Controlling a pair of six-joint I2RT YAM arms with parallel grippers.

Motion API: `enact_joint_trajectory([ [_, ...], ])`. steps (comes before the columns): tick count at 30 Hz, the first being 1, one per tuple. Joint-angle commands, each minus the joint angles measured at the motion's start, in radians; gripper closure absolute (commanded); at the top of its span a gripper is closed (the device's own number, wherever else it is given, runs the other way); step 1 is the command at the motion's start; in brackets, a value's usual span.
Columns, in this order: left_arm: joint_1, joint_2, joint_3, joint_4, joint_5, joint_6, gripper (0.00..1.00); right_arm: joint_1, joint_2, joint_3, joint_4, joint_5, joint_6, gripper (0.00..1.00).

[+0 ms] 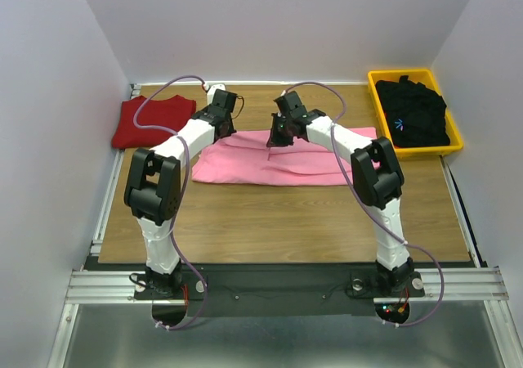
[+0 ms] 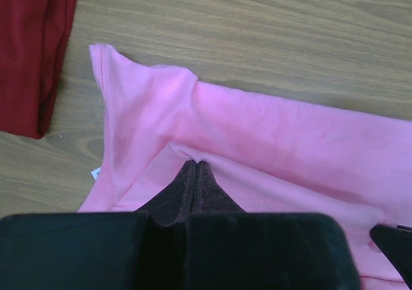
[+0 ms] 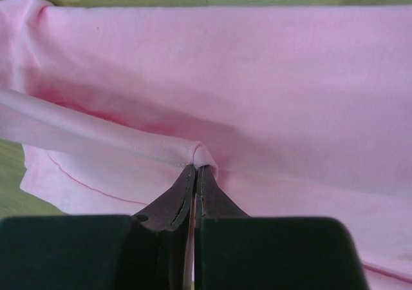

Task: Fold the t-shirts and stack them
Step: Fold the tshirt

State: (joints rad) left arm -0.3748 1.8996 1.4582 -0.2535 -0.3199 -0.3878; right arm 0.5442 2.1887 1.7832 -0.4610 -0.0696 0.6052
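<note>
The jaws of the left arm (image 1: 192, 135) are pinching together on a raised ridge of the pink shirt (image 1: 278, 159) near its left sleeve, and those of the right arm (image 1: 347, 143) are clamping a similar pleat further right. The shirt is lying half-folded across the middle of the table (image 1: 270, 221), with the red shirt (image 1: 151, 121) folded at upper left and the black shirt (image 1: 417, 114) sitting in a yellow bin (image 1: 454, 149) at upper right. Being light, limp cotton, it is likely going to sag and crease between the grips, so taking it at two well-separated points along one edge looks wisest.

High rear overview, wrist cameras close, downward, sharing pink t-shirt (image 2: 290, 135)
</note>
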Motion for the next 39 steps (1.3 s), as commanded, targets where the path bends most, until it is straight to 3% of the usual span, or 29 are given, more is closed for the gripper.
enact_joint_trajectory([
  [1,0.008,0.007,0.010,0.046,-0.015,-0.010,1.00,-0.010,0.029,0.048,0.013,0.034,-0.041,0.98],
  [4,0.008,0.016,0.011,0.046,0.005,-0.008,0.98,-0.010,0.036,0.056,0.013,0.037,-0.067,0.92],
  [6,0.008,0.015,-0.001,0.048,0.018,-0.010,0.86,-0.012,0.028,0.056,0.013,0.030,-0.099,0.88],
  [8,0.007,0.000,-0.016,0.046,0.024,-0.011,0.76,-0.010,0.017,0.058,0.013,0.021,-0.123,0.76],
  [10,0.008,-0.042,-0.032,0.045,0.027,-0.017,0.56,-0.010,-0.007,0.056,0.013,0.007,-0.168,0.68],
  [11,0.008,-0.057,-0.050,0.039,0.022,-0.022,0.40,-0.010,-0.020,0.059,0.013,0.004,-0.206,0.61],
  [14,0.010,-0.144,-0.103,0.017,0.002,-0.045,0.29,-0.007,-0.055,0.068,0.013,-0.022,-0.299,0.45],
  [19,0.011,-0.304,-0.254,-0.003,-0.016,-0.082,0.28,0.023,-0.069,0.100,0.012,-0.059,-0.464,0.29],
  [30,0.097,-0.367,-0.525,0.086,0.035,-0.151,0.58,0.103,0.040,0.215,0.012,-0.084,-0.685,0.28],
  [39,0.149,-0.320,-0.613,0.092,0.123,-0.183,0.65,0.108,0.098,0.225,0.010,-0.068,-0.752,0.28],
])
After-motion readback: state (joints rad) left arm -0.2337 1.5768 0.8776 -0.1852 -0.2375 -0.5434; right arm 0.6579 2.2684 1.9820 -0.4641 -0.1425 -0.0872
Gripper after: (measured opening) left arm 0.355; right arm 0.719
